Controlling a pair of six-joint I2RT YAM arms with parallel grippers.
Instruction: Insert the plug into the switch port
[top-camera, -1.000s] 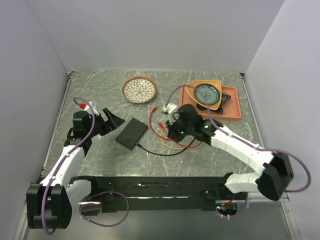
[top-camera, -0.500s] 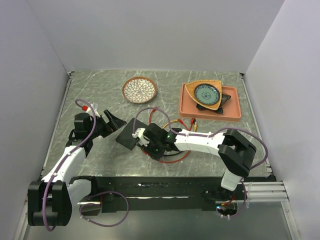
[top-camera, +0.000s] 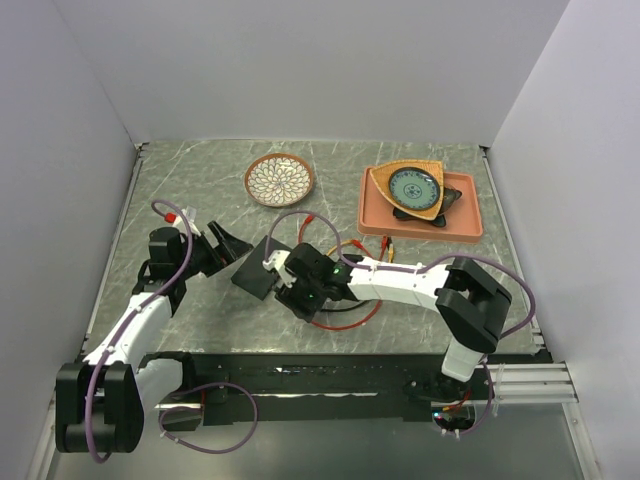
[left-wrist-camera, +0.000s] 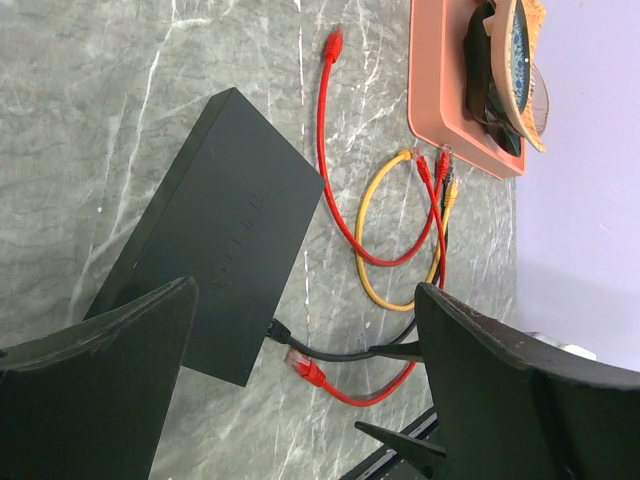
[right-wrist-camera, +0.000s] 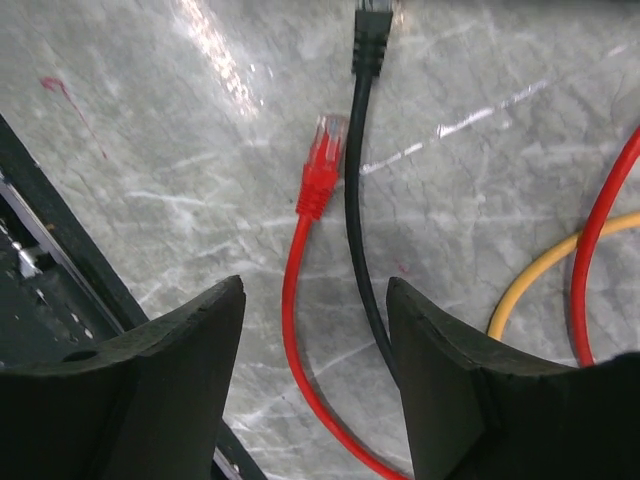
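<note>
The switch (top-camera: 250, 271) (left-wrist-camera: 220, 225) is a flat black box lying on the marbled table, left of centre. A black plug (left-wrist-camera: 276, 331) (right-wrist-camera: 372, 38) sits in the switch's near edge. Beside it a red plug (left-wrist-camera: 304, 366) (right-wrist-camera: 322, 160) lies loose on the table, its clear tip just short of that edge. My right gripper (top-camera: 293, 287) (right-wrist-camera: 315, 290) hovers open over the red and black cables, which run untouched between its fingers. To the left of the switch my left gripper (top-camera: 226, 243) (left-wrist-camera: 305, 290) is wide open and holds nothing.
Loops of red cable (left-wrist-camera: 322, 150) and yellow cable (left-wrist-camera: 366, 275) lie right of the switch. An orange tray (top-camera: 470, 232) with a blue dish (top-camera: 413, 186) stands at the back right. A patterned bowl (top-camera: 280, 180) sits at the back. A black rail (top-camera: 300, 375) runs along the near edge.
My right arm swung left from the cable loops to the switch's near corner and its gripper opened there, leaving the red plug on the table. The left arm stayed put.
</note>
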